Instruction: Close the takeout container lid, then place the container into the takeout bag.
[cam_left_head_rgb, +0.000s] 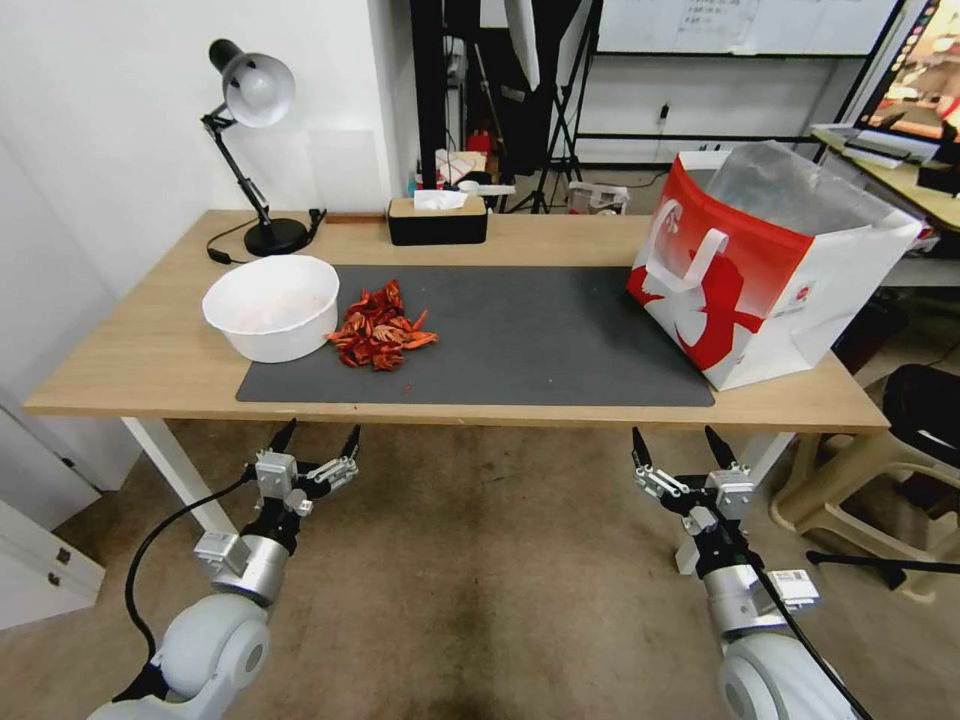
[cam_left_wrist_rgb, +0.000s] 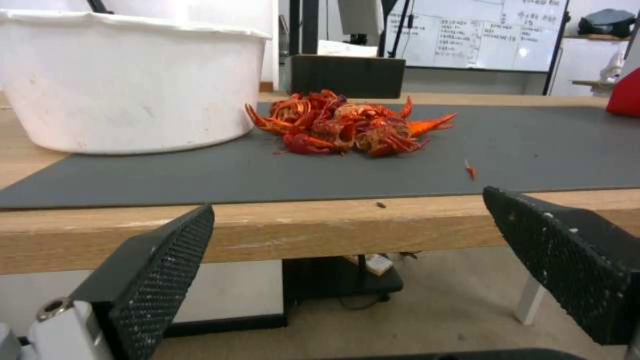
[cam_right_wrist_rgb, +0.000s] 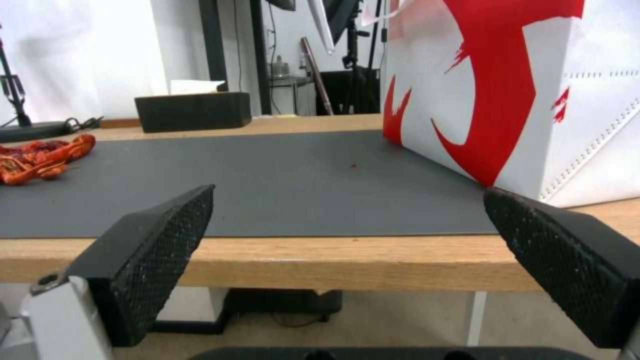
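Observation:
The takeout container and its lid are out of view. The takeout bag (cam_left_head_rgb: 760, 270), boxy, red and white with white strap handles and a silvery lining, stands open on the table's right end; its side also rises close by in the right wrist view (cam_right_wrist_rgb: 507, 85). My left gripper (cam_left_head_rgb: 318, 437) hangs open below the table's front edge, in front of the bowl, with nothing between its fingers (cam_left_wrist_rgb: 160, 260). On the right, my other gripper (cam_left_head_rgb: 675, 436) is also open and empty below the front edge, near the bag, fingers (cam_right_wrist_rgb: 153, 235) spread wide.
A round white bowl (cam_left_head_rgb: 272, 305) sits at the left on a dark grey mat (cam_left_head_rgb: 530, 330), beside a pile of red crayfish shells (cam_left_head_rgb: 380, 328). At the back stand a black desk lamp (cam_left_head_rgb: 250, 120) and a tissue box (cam_left_head_rgb: 437, 220). The wooden table's front edge (cam_left_head_rgb: 450, 412) lies just beyond both grippers.

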